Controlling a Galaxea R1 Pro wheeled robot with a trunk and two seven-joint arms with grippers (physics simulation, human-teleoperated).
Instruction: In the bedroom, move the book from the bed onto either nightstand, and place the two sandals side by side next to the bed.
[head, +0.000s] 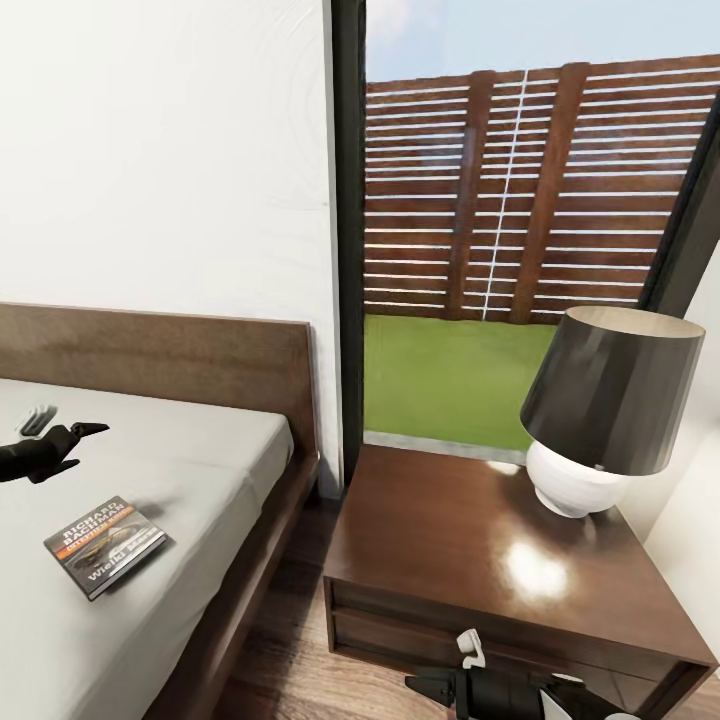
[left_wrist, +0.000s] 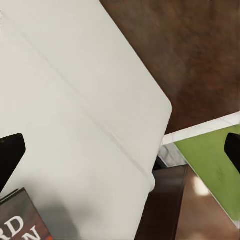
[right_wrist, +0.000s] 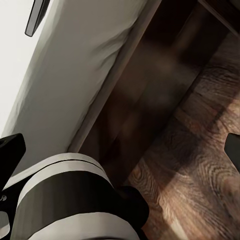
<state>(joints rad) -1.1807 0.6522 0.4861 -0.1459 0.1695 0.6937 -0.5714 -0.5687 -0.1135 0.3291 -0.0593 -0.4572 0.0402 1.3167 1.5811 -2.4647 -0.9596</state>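
Head view: book (head: 105, 545) flat on bed (head: 190, 470), beside nightstand (head: 440, 540).
Left gripper (head: 70, 445): spread wide, empty, above mattress.
Right gripper (right_wrist: 120, 150): fingers parted, empty.

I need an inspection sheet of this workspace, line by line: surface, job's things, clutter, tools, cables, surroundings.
Surface: light-grey mattress on the dark wooden bed frame.
Job's things: small dark paperback book flat on the mattress; glossy dark-brown nightstand beside the bed.
Clutter: white-based lamp with dark shade on the nightstand.
Tools: left tool open above the mattress near the book; right tool open, low over the plank floor.
Cables: nothing seen.
Surroundings: white wall, tall window, slatted fence, grass.
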